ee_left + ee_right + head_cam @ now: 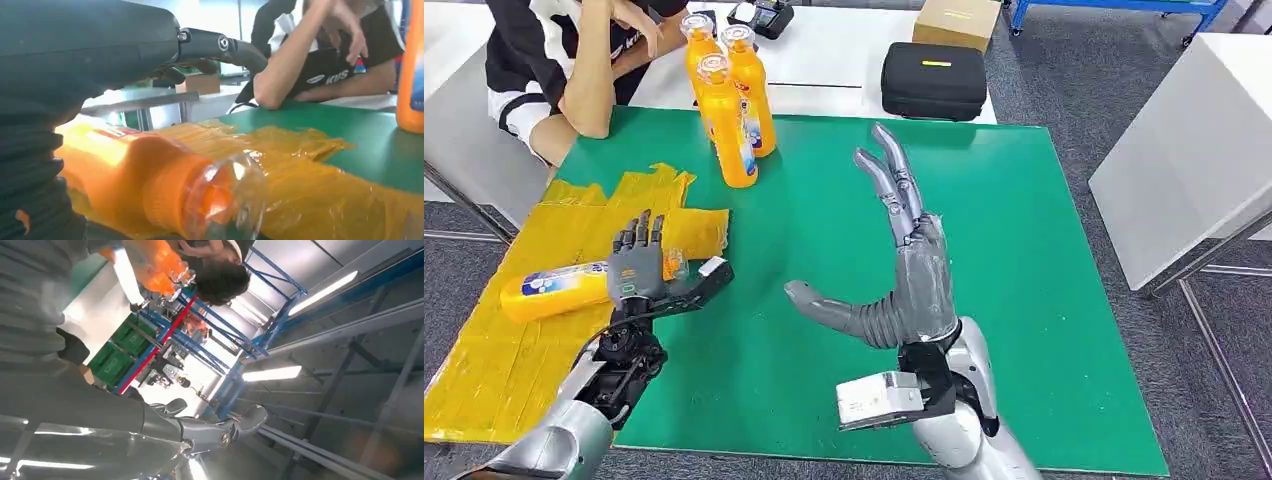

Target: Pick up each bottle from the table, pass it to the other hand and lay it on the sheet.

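While the left hand (639, 268) is open over a bottle (559, 290) lying flat on the sheet (514, 340), the right hand (902, 262) is hovering open, empty.

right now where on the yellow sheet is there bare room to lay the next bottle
The near part of the yellow sheet, between the lying bottle and the sheet's front edge, is bare. So is its far strip toward the person's arm. It is crowded around the left hand, which lies over the bottle.
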